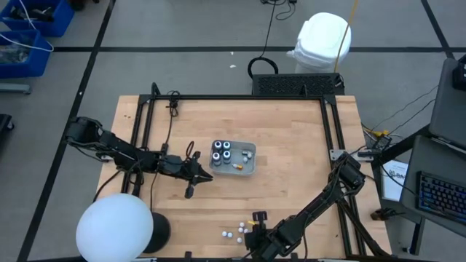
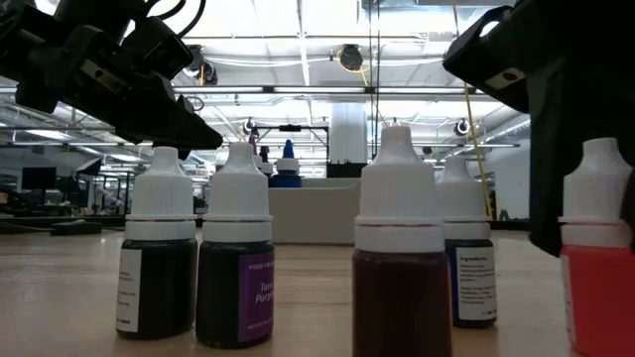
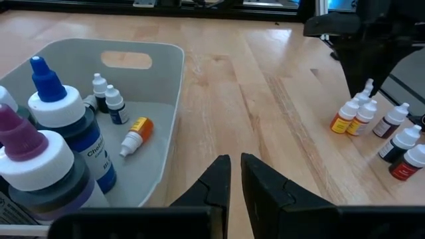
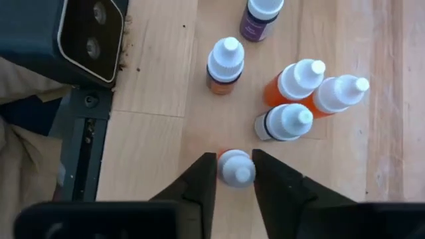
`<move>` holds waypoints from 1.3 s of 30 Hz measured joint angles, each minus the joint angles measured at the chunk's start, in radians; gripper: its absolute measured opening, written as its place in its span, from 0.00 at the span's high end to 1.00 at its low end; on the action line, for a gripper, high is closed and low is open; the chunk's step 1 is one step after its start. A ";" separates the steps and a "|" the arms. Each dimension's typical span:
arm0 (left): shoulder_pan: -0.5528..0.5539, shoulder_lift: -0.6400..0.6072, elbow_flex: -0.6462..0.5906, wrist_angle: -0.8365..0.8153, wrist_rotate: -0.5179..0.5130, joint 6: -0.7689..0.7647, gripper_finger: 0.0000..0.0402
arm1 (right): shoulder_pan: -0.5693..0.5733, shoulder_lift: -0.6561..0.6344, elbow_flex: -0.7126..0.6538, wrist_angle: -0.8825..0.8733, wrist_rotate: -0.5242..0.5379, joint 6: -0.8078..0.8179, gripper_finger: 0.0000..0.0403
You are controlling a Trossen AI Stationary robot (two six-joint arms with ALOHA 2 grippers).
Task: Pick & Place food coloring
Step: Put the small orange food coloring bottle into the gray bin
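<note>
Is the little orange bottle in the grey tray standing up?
No. In the left wrist view the orange bottle lies on its side on the floor of the grey tray, its white cap pointing toward the large upright bottles.

In the low view, the small dark dropper bottle with a white cap and a purple label [image 2: 236, 260] carries white print: a tiny line that seems to start "FOOD", then larger letters "Tas" and "Purp", cut off where the label curves away. The blue dropper bottle behind it [image 2: 469, 260] has a white label headed "Ingredients", the rest too fine to read. In the left wrist view, the large blue-capped bottle in the grey tray [image 3: 70, 126] shows only "Cha" and "Bl".
</note>
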 joint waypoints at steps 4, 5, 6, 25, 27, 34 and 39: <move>0.000 0.000 0.000 0.000 0.000 0.000 0.90 | 0.000 0.000 0.000 0.001 0.001 -0.009 0.87; 0.000 0.000 0.000 0.000 0.000 0.000 0.90 | 0.000 0.000 0.000 0.001 0.001 -0.011 0.87; 0.000 0.000 0.000 0.000 0.000 0.000 0.90 | 0.000 0.000 0.000 0.001 -0.001 -0.020 0.87; 0.000 0.000 0.000 0.001 -0.088 0.010 0.90 | -0.164 -0.372 0.001 -0.262 0.347 -0.270 0.86; 0.000 0.000 0.000 0.001 -0.088 0.021 0.90 | -0.213 -0.382 -0.001 -0.262 0.343 -0.339 0.86; 0.000 0.000 0.000 0.001 -0.089 0.026 0.90 | -0.410 -0.384 -0.096 -0.109 0.233 -0.515 0.86; 0.000 0.000 0.000 0.001 -0.102 0.026 0.90 | -0.502 -0.382 -0.211 0.072 0.075 -0.641 0.86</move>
